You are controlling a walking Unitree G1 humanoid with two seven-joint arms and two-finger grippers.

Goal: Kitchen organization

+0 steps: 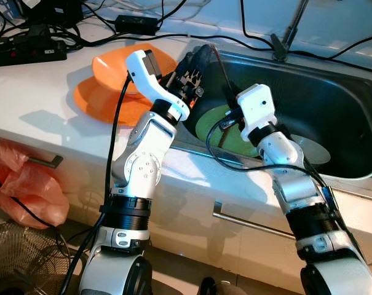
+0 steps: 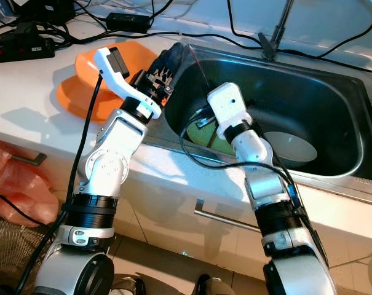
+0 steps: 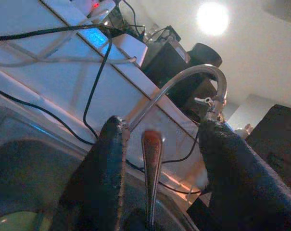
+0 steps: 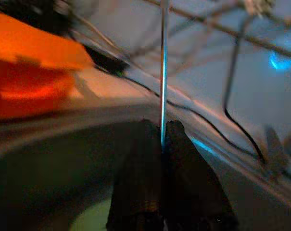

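The thin utensil stood upright, pinched in the right gripper's closed jaws, its handle lying between the left gripper's parted jaws.

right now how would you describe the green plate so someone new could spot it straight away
Start at the steel sink set in the white counter. On its floor, at the end nearest the orange dishes, lies the green plate, partly hidden by the right gripper's wrist. It is flat and lime green, unlike the pale bowl beside it.
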